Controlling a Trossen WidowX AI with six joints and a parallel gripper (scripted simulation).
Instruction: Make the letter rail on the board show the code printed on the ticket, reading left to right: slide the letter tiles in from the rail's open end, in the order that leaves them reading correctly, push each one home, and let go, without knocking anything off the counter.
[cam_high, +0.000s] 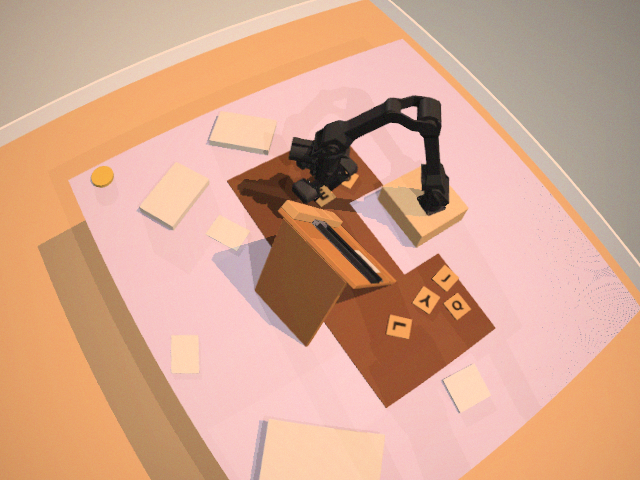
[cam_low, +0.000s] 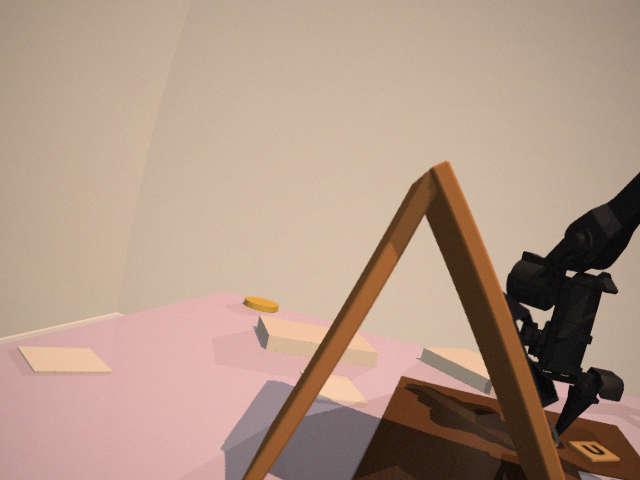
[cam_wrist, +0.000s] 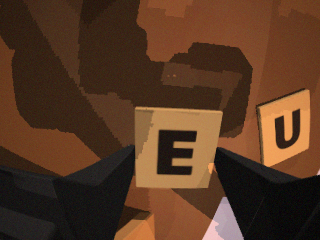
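My gripper (cam_wrist: 175, 152) is shut on the E tile (cam_high: 324, 196) (cam_wrist: 175, 120), with a fingertip at each side; the tile lies face up at the brown mat. The U tile (cam_high: 351, 181) (cam_low: 594, 451) (cam_wrist: 284, 127) lies beside it. The tiles J (cam_high: 445, 277), Y (cam_high: 425, 300), Q (cam_high: 457, 306) and L (cam_high: 399, 327) lie on the mat's other end. The tilted board (cam_high: 328, 250) carries a black rail (cam_high: 347, 251); no tile shows in it. A white slip (cam_high: 367, 261) is beside the rail, its print unreadable. The exterior camera sees the board edge-on, hiding part of the gripper.
The board's upper end, with a wooden block (cam_high: 310, 212), stands close to the gripper. The arm's base rests on a wooden box (cam_high: 408, 206). Pale slabs (cam_high: 242, 132) (cam_high: 174, 195), thin pale cards (cam_high: 227, 232) (cam_high: 185, 354) and a yellow disc (cam_high: 102, 176) (cam_low: 261, 304) lie around.
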